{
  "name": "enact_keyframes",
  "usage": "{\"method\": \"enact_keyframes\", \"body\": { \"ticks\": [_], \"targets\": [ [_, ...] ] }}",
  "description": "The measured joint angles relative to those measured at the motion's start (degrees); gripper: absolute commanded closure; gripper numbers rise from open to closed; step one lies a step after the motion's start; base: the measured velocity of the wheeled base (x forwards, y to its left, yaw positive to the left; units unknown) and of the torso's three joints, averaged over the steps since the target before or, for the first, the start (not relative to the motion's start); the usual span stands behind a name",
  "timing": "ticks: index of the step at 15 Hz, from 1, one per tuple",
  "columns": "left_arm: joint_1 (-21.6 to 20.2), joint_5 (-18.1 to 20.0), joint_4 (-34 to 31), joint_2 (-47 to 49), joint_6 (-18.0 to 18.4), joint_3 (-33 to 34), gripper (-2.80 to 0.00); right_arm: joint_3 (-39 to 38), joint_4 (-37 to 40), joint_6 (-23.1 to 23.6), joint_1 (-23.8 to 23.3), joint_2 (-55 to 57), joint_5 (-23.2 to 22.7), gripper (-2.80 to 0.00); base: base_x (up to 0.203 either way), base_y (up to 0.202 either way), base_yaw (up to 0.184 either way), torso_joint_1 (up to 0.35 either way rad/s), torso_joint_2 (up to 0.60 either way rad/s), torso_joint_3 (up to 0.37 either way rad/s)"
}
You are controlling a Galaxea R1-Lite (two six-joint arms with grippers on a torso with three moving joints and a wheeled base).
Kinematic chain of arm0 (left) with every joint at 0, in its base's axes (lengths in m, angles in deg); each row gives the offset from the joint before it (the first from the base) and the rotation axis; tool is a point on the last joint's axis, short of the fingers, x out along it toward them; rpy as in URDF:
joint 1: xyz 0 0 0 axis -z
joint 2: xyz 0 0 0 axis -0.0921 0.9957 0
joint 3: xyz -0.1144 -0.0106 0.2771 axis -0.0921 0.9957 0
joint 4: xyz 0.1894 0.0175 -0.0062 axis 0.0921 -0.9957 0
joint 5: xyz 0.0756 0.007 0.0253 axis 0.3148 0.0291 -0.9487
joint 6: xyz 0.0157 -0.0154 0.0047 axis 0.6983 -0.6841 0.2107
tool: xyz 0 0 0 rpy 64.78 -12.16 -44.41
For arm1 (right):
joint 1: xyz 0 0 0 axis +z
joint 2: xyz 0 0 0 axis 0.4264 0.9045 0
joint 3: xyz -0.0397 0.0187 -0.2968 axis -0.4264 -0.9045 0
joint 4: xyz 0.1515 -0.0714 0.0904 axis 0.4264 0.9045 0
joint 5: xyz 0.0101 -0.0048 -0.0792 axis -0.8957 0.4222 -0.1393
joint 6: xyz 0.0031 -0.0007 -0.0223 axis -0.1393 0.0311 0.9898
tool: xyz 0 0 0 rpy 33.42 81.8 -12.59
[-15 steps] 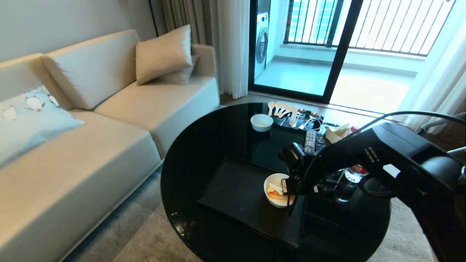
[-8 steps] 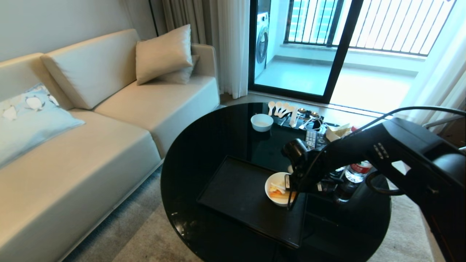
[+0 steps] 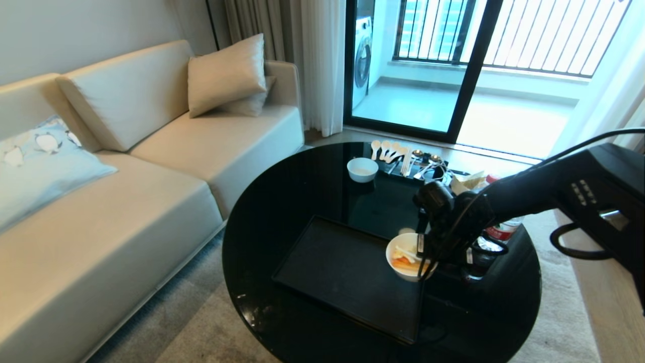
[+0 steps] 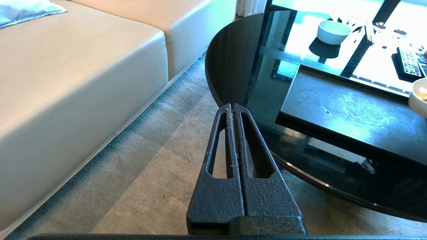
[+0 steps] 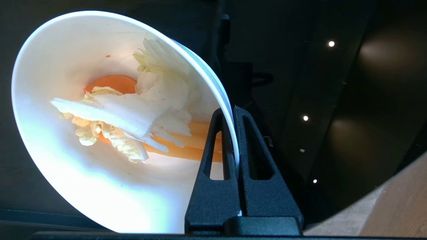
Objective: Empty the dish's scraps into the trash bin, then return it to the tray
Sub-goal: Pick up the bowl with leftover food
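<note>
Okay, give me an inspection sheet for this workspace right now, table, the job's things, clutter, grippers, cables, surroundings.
Surface: round glossy black table.
Job's things: dish with scraps inside, at the right end of the tray; trash bin not seen.
Clutter: small white bowl, white spoons, water bottle and a remote at the table's far side.
Grippers: right gripper shut on the dish's rim; left gripper shut, empty, over the carpet beside the table.
Cables: black cable arching over the right arm.
Surroundings: beige sofa, glass balcony door.
</note>
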Motion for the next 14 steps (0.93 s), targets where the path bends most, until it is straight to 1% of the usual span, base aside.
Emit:
{"method": "enact_keyframes", "body": {
  "ticks": [4, 7, 9, 14],
  "targets": [
    [0.0, 0.0, 0.01, 0.0, 0.0, 0.0, 0.0, -5.67, -0.57, -0.07, -4.15, -5.98, -0.29, 0.0, 0.0, 0.0, 0.0, 0.0, 0.0, 0.0],
    [0.0, 0.02, 0.0, 0.0, -0.02, 0.0, 0.0, -11.5, -0.84, 0.26, -6.68, -12.14, -4.02, 0.0, 0.0, 0.0, 0.0, 0.0, 0.0, 0.0],
    [0.0, 0.02, 0.0, 0.0, 0.0, 0.0, 0.0, -15.16, -0.92, 0.33, -7.46, -16.4, -5.02, 0.0, 0.0, 0.0, 0.0, 0.0, 0.0, 0.0],
    [0.0, 0.02, 0.02, 0.0, 0.0, 0.0, 0.0, -23.67, -0.97, 1.02, -8.18, -26.5, -5.61, 0.0, 0.0, 0.0, 0.0, 0.0, 0.0, 0.0]
  ]
}}
